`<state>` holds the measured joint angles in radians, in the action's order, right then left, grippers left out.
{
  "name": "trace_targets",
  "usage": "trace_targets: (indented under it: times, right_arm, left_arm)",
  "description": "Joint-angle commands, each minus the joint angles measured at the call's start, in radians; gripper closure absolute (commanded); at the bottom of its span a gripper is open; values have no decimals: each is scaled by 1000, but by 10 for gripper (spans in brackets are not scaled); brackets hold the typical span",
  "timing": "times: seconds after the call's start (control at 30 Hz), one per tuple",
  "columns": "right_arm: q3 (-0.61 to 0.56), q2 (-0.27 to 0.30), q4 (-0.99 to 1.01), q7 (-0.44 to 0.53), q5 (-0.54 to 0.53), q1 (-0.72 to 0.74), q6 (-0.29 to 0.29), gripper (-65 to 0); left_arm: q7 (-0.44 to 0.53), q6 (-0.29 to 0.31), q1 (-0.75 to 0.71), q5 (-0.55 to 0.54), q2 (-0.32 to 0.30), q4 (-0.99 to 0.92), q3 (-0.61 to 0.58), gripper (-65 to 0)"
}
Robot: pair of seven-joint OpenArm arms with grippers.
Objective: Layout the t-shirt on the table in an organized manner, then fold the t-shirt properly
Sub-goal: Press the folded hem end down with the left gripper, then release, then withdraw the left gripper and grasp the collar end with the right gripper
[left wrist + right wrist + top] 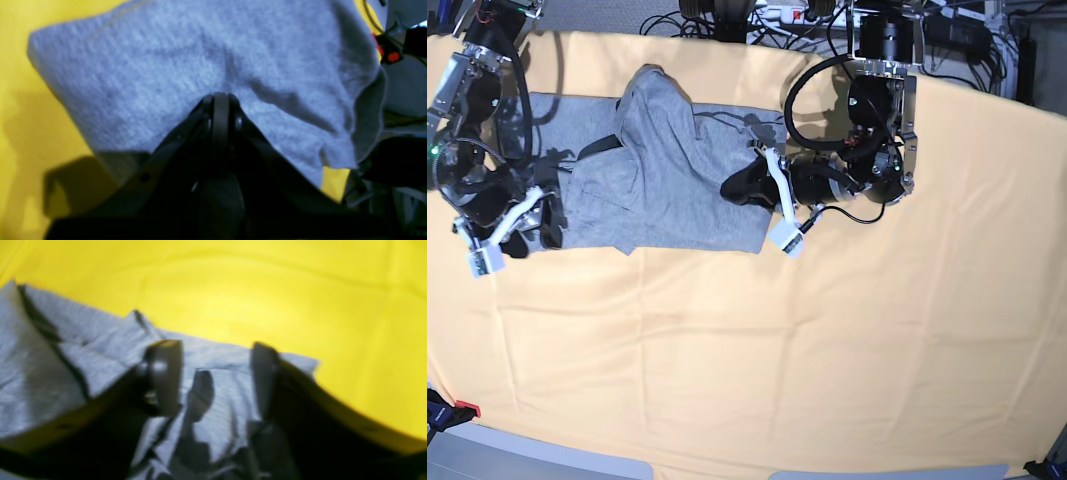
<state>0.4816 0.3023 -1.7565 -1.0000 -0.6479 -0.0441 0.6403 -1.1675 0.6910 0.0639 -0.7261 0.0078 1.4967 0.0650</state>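
The grey t-shirt [677, 170] lies bunched and partly folded over itself at the far left of the yellow-orange table [777, 350]. My left gripper [737, 187] is above the shirt's right end. In the left wrist view that gripper [220, 98] is shut, and the t-shirt [166, 66] lies below its tip. My right gripper [545, 218] is at the shirt's left end. In the right wrist view it [213, 373] stands open, its two fingers astride a wrinkled edge of the t-shirt [50, 373], with bare table [267, 290] beyond. No lettering shows.
Cables and power strips [767, 12] run along the table's far edge. A red clamp [457, 408] sits at the near left corner. The right arm's black body [477, 180] overlaps the shirt's left side.
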Motion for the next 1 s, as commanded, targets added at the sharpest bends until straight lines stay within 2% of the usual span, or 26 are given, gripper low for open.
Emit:
trace_targets:
  times: [0.0, 0.1, 0.2, 0.37, 0.5, 0.63, 0.77, 0.87, 0.97]
  right_arm:
    - [31, 21, -18, -12, -6, 11, -25, -402]
    - [110, 29, -18, -71, -7, 6, -62, -403]
    - [197, 50, -17, -70, -22, -31, -87, -403]
    - [315, 63, -7, -70, -87, -140, -99, -403]
    - [333, 63, -7, -69, -115, -212, -96, -409]
    - [333, 63, 1, -64, -146, -254, -71, -429]
    - [333, 64, 104, -27, -148, -256, -61, -439]
    - [333, 64, 200, -46, -216, -229, -15, -439]
    - [333, 64, 253, -124, -340, -204, 36, -439]
  left_arm:
    - [16, 7, 15, -11, -3, 3, -1, 0]
    - [16, -8, 26, -14, -29, -1, -1, 0]
    - [16, -8, 48, -23, -51, -1, -1, 0]
    - [3, -25, 89, -45, -88, 0, 0, 0]
    - [-38, -33, 143, -79, -114, 0, 2, 0]
    - [-105, -33, 198, -168, -140, 0, 4, 0]
    - [-152, -33, 233, -262, -179, 1, 24, 0]
    - [-159, -33, 248, -301, -193, 2, 69, 0]
    - [-166, -22, 255, -304, -195, 2, 121, 0]
